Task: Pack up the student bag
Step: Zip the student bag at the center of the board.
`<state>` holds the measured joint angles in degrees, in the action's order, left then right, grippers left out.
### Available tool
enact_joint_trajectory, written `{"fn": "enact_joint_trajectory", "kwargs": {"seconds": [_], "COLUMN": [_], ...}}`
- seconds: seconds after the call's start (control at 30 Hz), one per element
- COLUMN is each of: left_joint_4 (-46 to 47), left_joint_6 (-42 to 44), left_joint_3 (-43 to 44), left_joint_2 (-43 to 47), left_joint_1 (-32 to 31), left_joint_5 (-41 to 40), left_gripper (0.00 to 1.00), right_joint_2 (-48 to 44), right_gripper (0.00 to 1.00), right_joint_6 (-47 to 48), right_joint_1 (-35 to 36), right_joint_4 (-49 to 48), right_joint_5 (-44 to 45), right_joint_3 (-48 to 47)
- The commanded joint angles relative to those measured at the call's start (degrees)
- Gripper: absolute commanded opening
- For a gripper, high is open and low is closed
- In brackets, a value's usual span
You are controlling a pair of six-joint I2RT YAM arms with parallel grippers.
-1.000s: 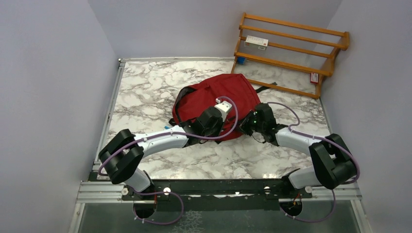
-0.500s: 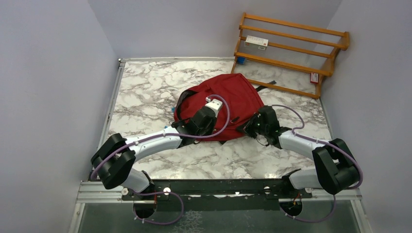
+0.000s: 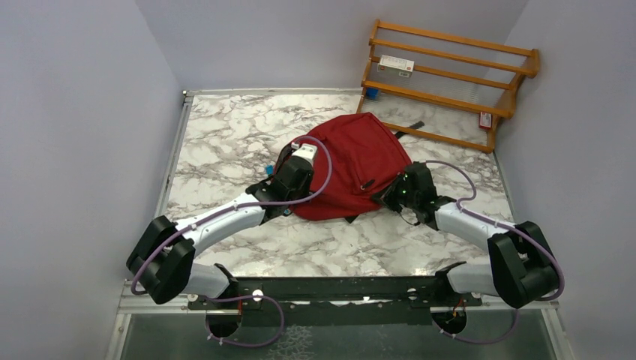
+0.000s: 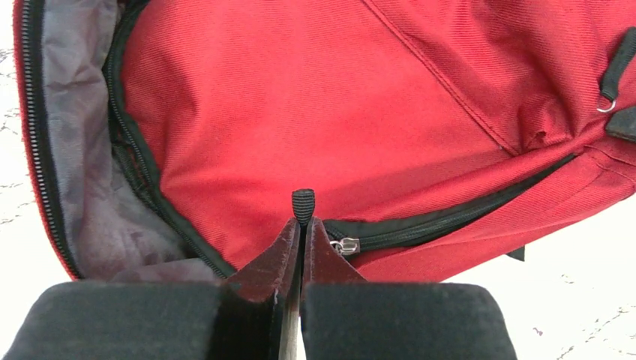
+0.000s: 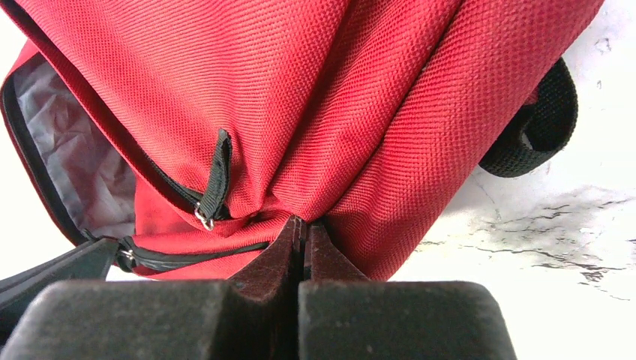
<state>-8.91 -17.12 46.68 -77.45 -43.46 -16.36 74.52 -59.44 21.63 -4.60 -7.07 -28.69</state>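
Since a second ago, the left pincer (image 3: 298,166) has swung away to the left and farther out, from the middle of the student bag (image 3: 352,161) to its left rim, and the bag has stayed in about the same place; the right pincer (image 3: 387,196) has drifted slightly right. Overhead view: the bag lies between the two pincers, right of the left one and left of the right one, with its far corner close to the wooden rack (image 3: 450,75). Bare marble table (image 3: 225,142) extends left of and beyond the left pincer up to the raised edge rail, and more lies on the near side of both pincers. Right of the right pincer, marble continues to the side wall. Left wrist view: the left pincer (image 4: 302,225) is closed on a black ribbed zipper pull (image 4: 303,202), whose tip protrudes just past the fingertips. The bag (image 4: 300,97) fills the field ahead; its open mouth with grey lining (image 4: 82,150) lies ahead to the left, and a closed pocket zipper (image 4: 450,217) runs off to the right. Right wrist view: the right pincer (image 5: 303,225) is closed, pinching a fold of the bag's (image 5: 337,97) red fabric at its edge. A black strap (image 5: 540,120) loops out ahead to the right, with open marble below it.
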Motion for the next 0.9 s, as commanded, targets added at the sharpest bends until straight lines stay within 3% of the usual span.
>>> {"fn": "enact_joint_trajectory", "kwargs": {"seconds": [0.0, 0.13, 0.3, 0.53, 0.7, 0.87], "left_joint_4": [-2.7, -2.2, 1.4, 2.9, 5.7, 11.5], "left_joint_6": [1.2, 3.3, 6.7, 6.4, 5.5, 5.7], "left_joint_3": [-0.1, 0.5, 1.4, 2.3, 1.6, -0.3], "left_joint_2": [2.6, 3.7, 6.7, 7.7, 9.3, 12.2], "left_joint_1": [1.9, 2.5, 2.4, 2.5, 2.4, 2.4], "left_joint_5": [-3.4, -0.7, 7.5, 10.8, 14.4, 21.8], "left_gripper": [0.0, 0.0, 0.0, 0.0, 0.0, 0.0], "right_joint_2": [-1.7, -3.1, -8.5, -16.7, -17.5, -10.9], "right_gripper": [0.0, 0.0, 0.01, 0.31, 0.37, 0.42], "right_joint_6": [2.8, 4.9, 16.4, 32.4, 37.5, 40.1], "right_joint_1": [-1.5, -1.5, -1.6, -1.6, -1.6, -1.5], "right_joint_4": [4.2, 4.2, -1.7, -4.3, -7.3, -11.8], "right_joint_5": [6.0, 5.5, -1.9, -11.1, -17.6, -30.0], "right_joint_3": [0.5, 0.2, -0.1, -3.3, -5.9, -9.2]}}
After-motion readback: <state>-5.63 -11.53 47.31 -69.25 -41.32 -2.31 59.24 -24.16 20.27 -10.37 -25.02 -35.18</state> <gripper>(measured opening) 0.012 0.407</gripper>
